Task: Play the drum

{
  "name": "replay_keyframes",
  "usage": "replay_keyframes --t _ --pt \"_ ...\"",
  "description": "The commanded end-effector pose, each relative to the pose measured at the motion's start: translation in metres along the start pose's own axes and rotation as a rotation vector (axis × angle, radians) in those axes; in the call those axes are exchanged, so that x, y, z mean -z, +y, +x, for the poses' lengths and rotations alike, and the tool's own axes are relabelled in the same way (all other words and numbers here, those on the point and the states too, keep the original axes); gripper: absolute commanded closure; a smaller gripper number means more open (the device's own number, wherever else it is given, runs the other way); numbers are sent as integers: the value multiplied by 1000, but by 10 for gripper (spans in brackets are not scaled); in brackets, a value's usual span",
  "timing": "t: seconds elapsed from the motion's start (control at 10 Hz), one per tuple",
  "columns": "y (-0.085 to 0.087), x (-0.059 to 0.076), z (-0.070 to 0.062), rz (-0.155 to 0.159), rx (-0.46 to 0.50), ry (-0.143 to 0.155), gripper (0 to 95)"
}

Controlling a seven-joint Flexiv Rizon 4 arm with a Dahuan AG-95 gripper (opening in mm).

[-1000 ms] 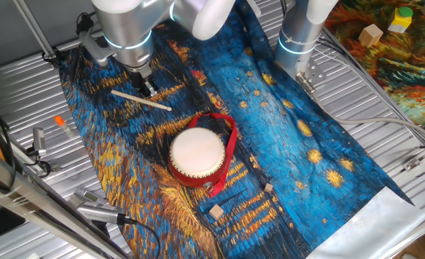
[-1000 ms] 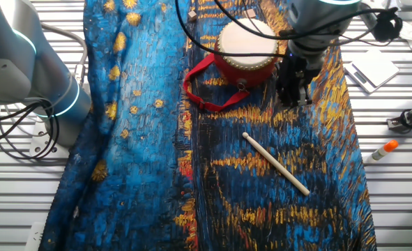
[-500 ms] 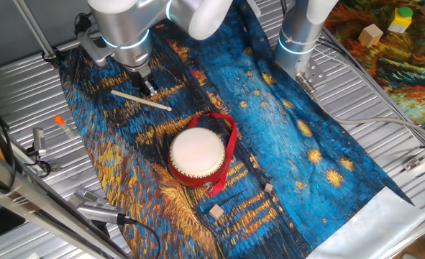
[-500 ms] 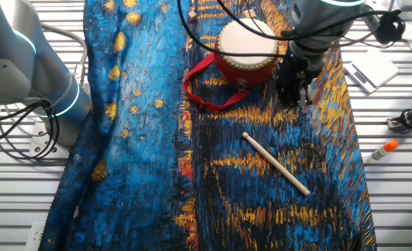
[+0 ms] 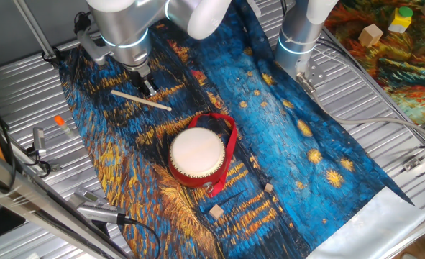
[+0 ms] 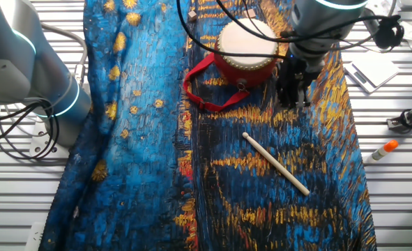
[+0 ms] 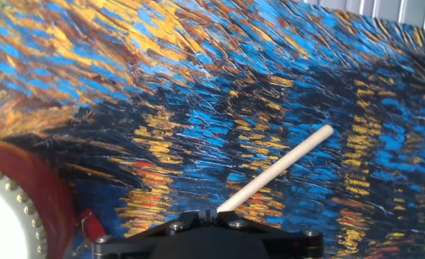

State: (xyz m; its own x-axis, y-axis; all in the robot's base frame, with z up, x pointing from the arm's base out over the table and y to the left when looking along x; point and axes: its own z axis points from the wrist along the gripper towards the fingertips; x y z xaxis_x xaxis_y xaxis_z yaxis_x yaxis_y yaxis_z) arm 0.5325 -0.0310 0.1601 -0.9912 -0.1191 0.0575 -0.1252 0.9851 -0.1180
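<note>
One stick lies loose on the painted cloth.
Gripper hangs beside the drum; finger state unclear.

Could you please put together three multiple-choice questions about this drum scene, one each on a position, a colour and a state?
1. Where does the stick lie?
A. On the patterned cloth, apart from the drum
B. Across the drum skin
C. On the bare metal slats

2. What colour is the drum's strap loop?
A. Blue
B. Red
C. White

3. What is the gripper doing with the stick?
A. Pressing it onto the drum skin
B. Lifting it by one end
C. Not holding it

Answers:
1 A, both fixed views show the stick flat on the cloth with a gap to the drum.
2 B, the loop beside the drum is red.
3 C, the other fixed view shows the stick lying free, away from the gripper.
</note>
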Motion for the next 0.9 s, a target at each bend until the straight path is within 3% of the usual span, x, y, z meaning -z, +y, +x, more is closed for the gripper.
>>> replay_keyframes --t 0.1,0.7,0.9 --pt "0 0 0 -3 -17 -5 950" --pt "0 0 0 -15 -148 -11 950" --pt "0 0 0 -22 -211 3 950"
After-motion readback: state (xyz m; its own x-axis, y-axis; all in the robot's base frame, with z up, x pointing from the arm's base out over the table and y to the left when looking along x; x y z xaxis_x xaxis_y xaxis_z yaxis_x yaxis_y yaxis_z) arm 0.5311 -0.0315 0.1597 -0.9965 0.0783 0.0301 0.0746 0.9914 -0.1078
